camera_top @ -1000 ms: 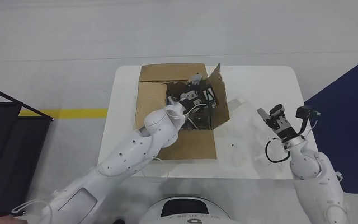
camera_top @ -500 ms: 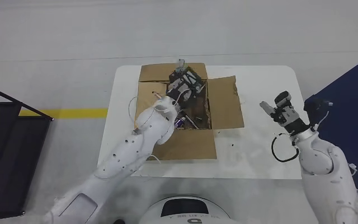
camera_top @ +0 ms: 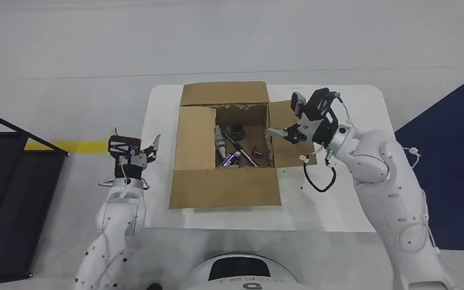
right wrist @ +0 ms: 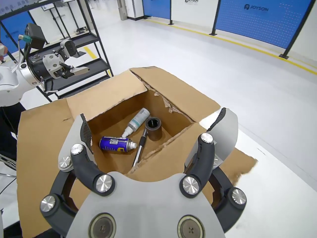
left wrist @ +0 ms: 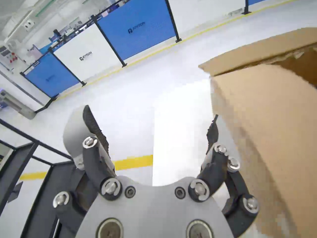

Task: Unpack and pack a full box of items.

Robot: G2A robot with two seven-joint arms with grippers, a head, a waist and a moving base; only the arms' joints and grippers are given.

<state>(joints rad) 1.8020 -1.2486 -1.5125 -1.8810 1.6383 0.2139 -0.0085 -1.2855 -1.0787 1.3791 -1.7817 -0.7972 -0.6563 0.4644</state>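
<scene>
White table (camera_top: 341,203), cardboard box (camera_top: 225,188) open mid-table, items on its floor. Over its right flap the right gripper (right wrist: 153,118) hangs wide open, empty; left gripper (left wrist: 150,115) open, empty, left of it. Blue spray can (right wrist: 115,144) looks rigid, slick, likely to roll, so I'd pinch it mid-body.

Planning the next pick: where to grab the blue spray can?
Probably best: take the blue spray can across mid-body, straight down from above. It lies on its side on the box floor, walls all round, and its nozzle end is narrower.
</scene>
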